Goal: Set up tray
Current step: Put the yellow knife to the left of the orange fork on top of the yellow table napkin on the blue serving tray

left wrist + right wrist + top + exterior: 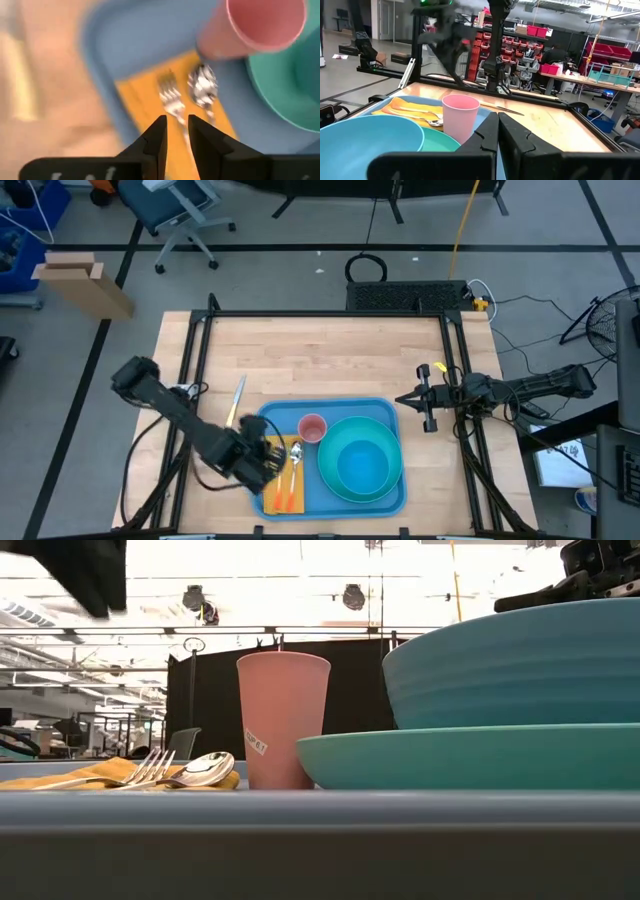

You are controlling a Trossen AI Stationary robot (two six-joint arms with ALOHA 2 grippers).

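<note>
Hovering over the left side of the tray [385, 415], my left claw [175, 131] has its fingers slightly parted with nothing between them. Just below it the fork [170, 97] and spoon [202, 86] lie side by side on the orange napkin [145, 92], laid as a place setting. Beyond them the pink cup [313, 427] stands upright beside the bowl [362, 457] on its turquoise plate [470, 755]. A knife [237, 402] lies on the surface left of the tray, probably next. My right claw [429, 399] waits shut at the far right.
</note>
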